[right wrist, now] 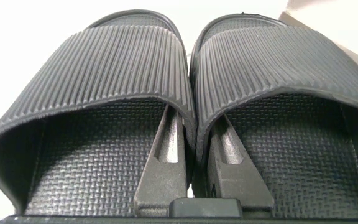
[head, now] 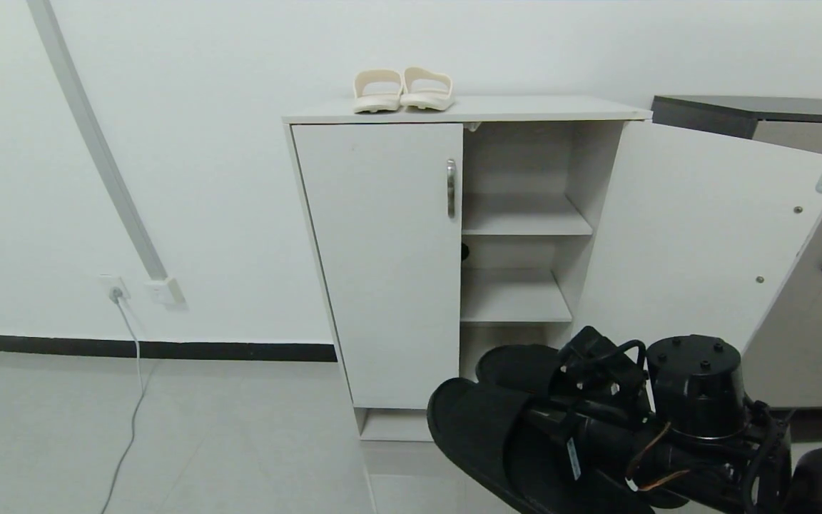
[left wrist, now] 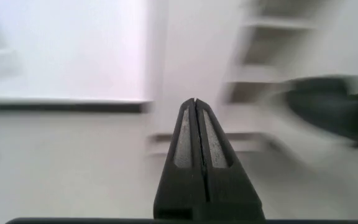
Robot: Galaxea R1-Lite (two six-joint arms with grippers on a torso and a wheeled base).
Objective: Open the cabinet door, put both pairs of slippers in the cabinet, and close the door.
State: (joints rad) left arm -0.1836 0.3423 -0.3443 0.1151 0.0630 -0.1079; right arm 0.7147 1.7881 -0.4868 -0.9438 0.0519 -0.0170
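Door (head: pixel 703 228) open — right tool (right wrist: pixel 196 127) clamps the black slippers (head: pixel 496 428), lower right; left tool (left wrist: pixel 194 140) closed, empty. Next, likely: lift them onto a shelf (head: pixel 511 300) — beige pair (head: pixel 402 91) sits on the cabinet (head: pixel 375 285) top.

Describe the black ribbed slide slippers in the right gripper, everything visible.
The pair of black slide slippers looks like rubber or foam, with wide ribbed straps, open toes and dimpled footbeds. The two sit side by side, inner walls pressed together. The right gripper pinches those walls, one finger inside each slipper. Nothing else touches them. They hang in the air, low before the open right half of the white wooden cabinet, not on a shelf.
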